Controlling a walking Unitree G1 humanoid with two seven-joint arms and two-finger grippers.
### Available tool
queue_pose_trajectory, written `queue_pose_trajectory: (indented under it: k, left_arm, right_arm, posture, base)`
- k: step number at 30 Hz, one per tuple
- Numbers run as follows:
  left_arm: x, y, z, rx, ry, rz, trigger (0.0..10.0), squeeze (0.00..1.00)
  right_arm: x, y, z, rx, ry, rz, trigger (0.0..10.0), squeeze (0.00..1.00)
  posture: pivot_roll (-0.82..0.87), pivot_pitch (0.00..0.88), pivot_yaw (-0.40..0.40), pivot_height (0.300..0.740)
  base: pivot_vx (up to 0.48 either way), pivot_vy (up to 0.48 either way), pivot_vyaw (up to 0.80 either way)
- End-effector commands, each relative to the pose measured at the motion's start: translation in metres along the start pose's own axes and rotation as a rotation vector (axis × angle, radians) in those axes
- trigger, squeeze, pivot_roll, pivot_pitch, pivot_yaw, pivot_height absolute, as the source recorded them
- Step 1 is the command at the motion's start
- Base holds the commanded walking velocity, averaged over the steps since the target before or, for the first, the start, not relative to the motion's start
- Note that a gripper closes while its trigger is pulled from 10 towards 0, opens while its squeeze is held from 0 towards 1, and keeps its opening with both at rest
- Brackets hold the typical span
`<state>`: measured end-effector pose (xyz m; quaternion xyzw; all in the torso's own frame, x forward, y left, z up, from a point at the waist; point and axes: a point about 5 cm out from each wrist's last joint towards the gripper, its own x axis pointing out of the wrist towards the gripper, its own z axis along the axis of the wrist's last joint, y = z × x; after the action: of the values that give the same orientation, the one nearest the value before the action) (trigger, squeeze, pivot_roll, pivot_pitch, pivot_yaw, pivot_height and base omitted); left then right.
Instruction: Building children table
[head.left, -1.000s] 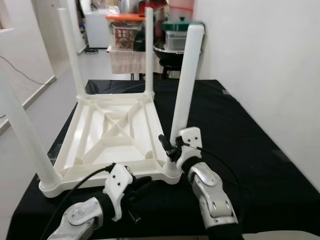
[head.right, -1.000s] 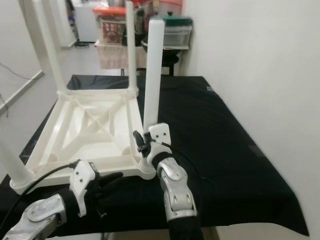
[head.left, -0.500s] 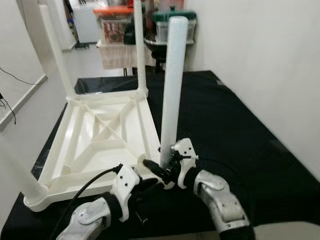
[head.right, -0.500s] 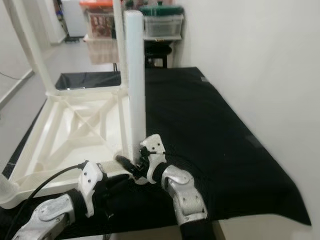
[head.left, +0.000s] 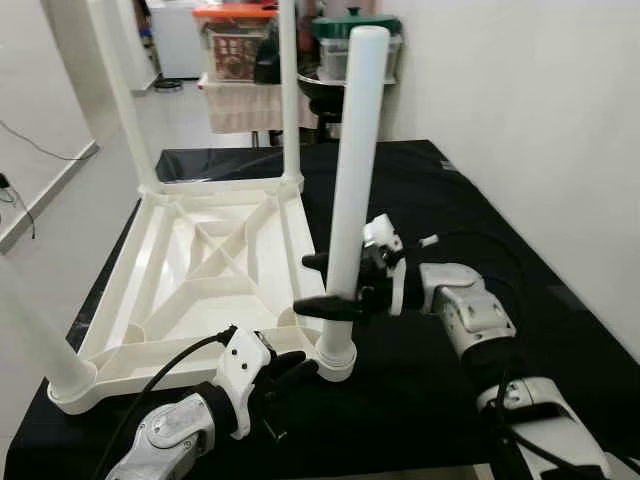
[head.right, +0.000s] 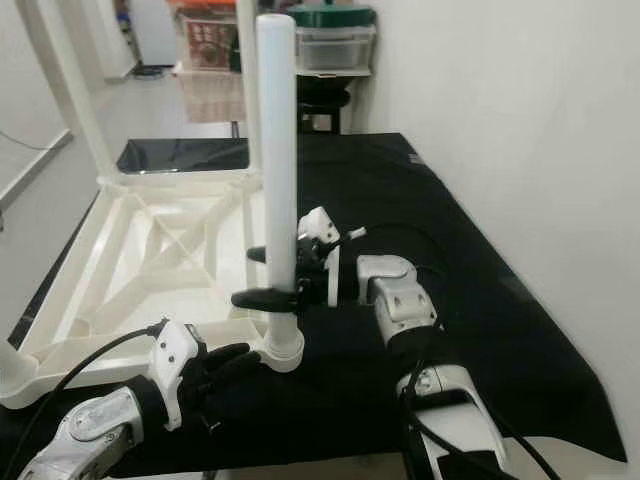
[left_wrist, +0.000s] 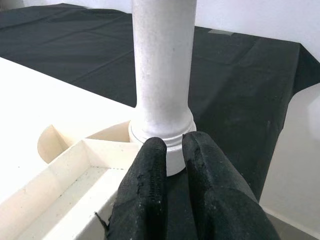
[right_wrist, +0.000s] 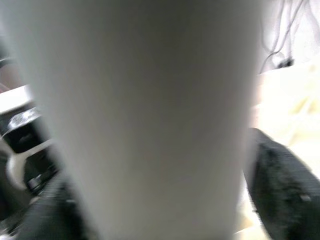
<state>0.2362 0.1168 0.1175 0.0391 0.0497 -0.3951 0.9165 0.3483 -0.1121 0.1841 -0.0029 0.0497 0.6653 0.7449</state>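
While the upturned white table top (head.left: 215, 270) is lying on the black cloth (head.left: 480, 230), we are seeing the left gripper (head.left: 285, 370) pressing its 2 closed fingers (left_wrist: 150, 200) against the base of the near-right leg (head.left: 352, 170), which is standing upright in its corner socket (head.left: 337, 358). Further right, the right gripper (head.left: 325, 283) is clasping that leg partway up, 1 finger on either side.
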Motion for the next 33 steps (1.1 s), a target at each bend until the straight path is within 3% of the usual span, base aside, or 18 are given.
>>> queue_pose_trajectory:
  k: [1,2,7,13,15,16,17,18,20,21,22,27,31,32,33]
  left_arm:
    - [-0.001,0.001,0.001,0.017,-0.001,0.01,10.0,0.0]
    - [-0.001,0.001,0.001,0.018,-0.003,0.01,10.0,0.0]
    - [0.0,0.0,0.002,0.019,-0.007,0.011,10.0,0.0]
    - [0.001,-0.002,0.003,0.018,-0.01,0.008,10.0,0.0]
    - [0.001,-0.002,0.003,0.017,-0.009,0.006,10.0,0.0]
    - [0.001,-0.002,0.003,0.017,-0.009,0.006,10.0,0.0]
    - [0.0,-0.003,0.002,0.017,-0.006,0.006,10.0,0.0]
    - [-0.003,-0.001,0.001,0.009,-0.004,0.011,10.0,0.0]
    - [-0.003,-0.001,0.001,0.009,-0.004,0.011,10.0,0.0]
    - [-0.004,0.001,0.001,0.004,-0.001,0.014,10.0,0.0]
    - [-0.004,0.002,0.001,-0.003,-0.001,0.004,10.0,0.0]
    - [0.002,-0.004,-0.001,-0.003,0.002,-0.041,10.0,0.0]
    - [0.004,-0.007,0.0,-0.006,-0.006,-0.049,10.0,0.0]
    - [0.003,-0.005,0.0,0.0,-0.002,-0.044,10.0,0.0]
    - [0.003,-0.003,0.0,0.002,-0.002,-0.034,10.0,0.0]
  right_arm:
    - [0.002,0.0,0.0,0.018,0.008,0.043,0.7,0.0]
    - [0.002,0.0,-0.001,0.024,0.021,0.062,0.0,0.0]
    - [0.001,-0.001,-0.003,0.029,0.022,0.071,0.0,0.0]
    - [-0.007,-0.007,-0.012,0.0,-0.009,-0.055,0.0,0.0]
    - [-0.008,-0.002,-0.029,-0.029,0.008,-0.254,0.0,0.0]
    - [-0.008,-0.002,-0.029,-0.029,0.008,-0.254,0.0,0.0]
    - [-0.002,0.003,-0.037,-0.053,0.0,-0.397,0.0,0.0]
    - [0.014,0.01,-0.052,0.079,-0.086,-0.814,0.0,0.0]
    - [0.014,0.01,-0.052,0.079,-0.086,-0.814,0.0,0.0]
    - [0.023,0.032,-0.071,0.186,-0.039,-0.959,0.0,0.0]
    - [0.031,0.042,-0.066,0.129,-0.05,-0.989,0.0,0.0]
    - [0.04,0.046,-0.062,0.029,-0.058,-0.861,0.0,0.0]
    - [0.045,0.048,-0.066,0.027,-0.031,-0.822,0.0,0.0]
    - [0.046,0.047,-0.068,0.036,-0.005,-0.822,2.9,0.0]
    - [0.046,0.044,-0.07,0.04,0.029,-0.824,10.0,0.0]
  posture:
    - [0.11,0.0,-0.056,0.74]
    - [0.11,0.0,-0.058,0.74]
    - [0.1,0.0,-0.057,0.74]
    - [0.09,0.0,-0.053,0.74]
    - [0.09,0.0,-0.068,0.74]
    - [0.09,0.0,-0.068,0.74]
    - [0.09,0.0,-0.073,0.74]
    - [0.07,0.0,-0.054,0.74]
    - [0.07,0.0,-0.054,0.74]
    - [0.06,0.0,-0.047,0.74]
    - [0.02,0.0,-0.014,0.74]
    - [0.03,0.0,-0.032,0.74]
    - [0.03,0.0,-0.032,0.74]
    - [0.04,0.0,-0.032,0.74]
    - [0.04,0.0,-0.028,0.74]
  base:
    - [0.0,0.0,0.0]
    - [0.0,0.0,0.0]
    - [0.0,0.0,0.0]
    - [0.0,0.0,0.0]
    - [0.0,0.0,0.0]
    - [0.0,0.0,0.0]
    - [0.0,0.0,0.0]
    - [0.0,0.0,0.0]
    - [0.0,0.0,0.0]
    - [0.0,0.0,0.0]
    - [0.0,0.0,0.0]
    - [0.0,0.0,0.0]
    - [0.0,0.0,0.0]
    - [0.0,0.0,0.0]
    - [0.0,0.0,0.0]
